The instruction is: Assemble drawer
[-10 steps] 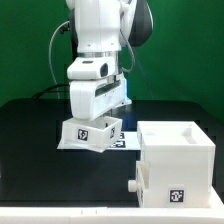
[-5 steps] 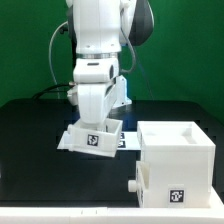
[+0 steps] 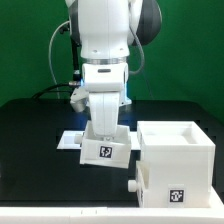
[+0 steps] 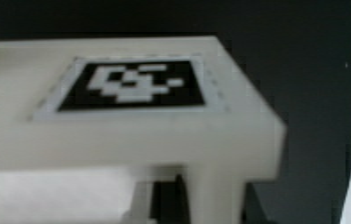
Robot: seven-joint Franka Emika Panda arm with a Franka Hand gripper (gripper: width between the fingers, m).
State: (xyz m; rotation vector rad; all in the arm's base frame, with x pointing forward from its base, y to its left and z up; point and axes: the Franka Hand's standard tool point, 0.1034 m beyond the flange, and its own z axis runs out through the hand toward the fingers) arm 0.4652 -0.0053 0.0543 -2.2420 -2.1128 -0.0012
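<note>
The drawer, a small white open box with a black-and-white tag on its face, hangs just above the table under my gripper. The gripper is shut on the drawer's upper wall, its fingers mostly hidden by the white hand. The large white hollow casing stands directly to the exterior view's right of the drawer, a narrow gap apart. In the wrist view the drawer's tagged face fills the left and middle of the picture. The part near the fingers is blurred.
The marker board lies flat on the black table behind and to the exterior view's left of the drawer. A small white knob sticks out low on the casing's left side. A green wall stands at the back.
The arm has carried the drawer toward the exterior view's right and nearer the casing. The drawer has turned so its tag faces the camera squarely.
</note>
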